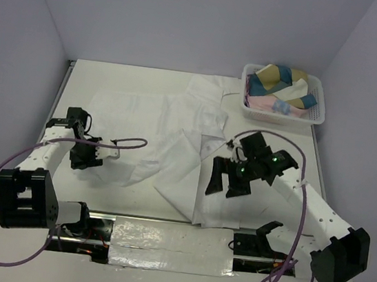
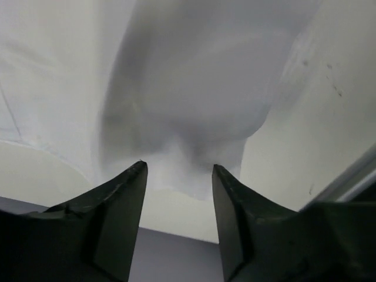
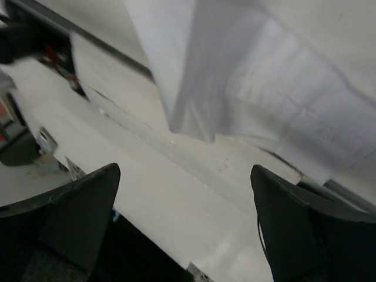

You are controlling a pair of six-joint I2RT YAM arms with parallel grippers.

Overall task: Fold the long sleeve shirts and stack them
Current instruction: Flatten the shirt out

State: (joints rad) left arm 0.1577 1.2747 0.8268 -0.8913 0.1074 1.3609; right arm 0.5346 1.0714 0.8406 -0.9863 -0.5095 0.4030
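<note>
On table, crumpled white shirt

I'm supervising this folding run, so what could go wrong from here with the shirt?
The purple cable by the left gripper loops over the shirt and may drag it. The shirt's near corner reaches the table edge, so the open right gripper could nudge it off.

At the upper right of my overhead view, a white plastic lattice basket sits on the counter, close to the right wall. Folded cloths in tan, blue, white and pink fill it. At bottom centre, along the counter's near edge, I see a shiny, crinkled strip. Pale lavender walls close in three sides.
</note>
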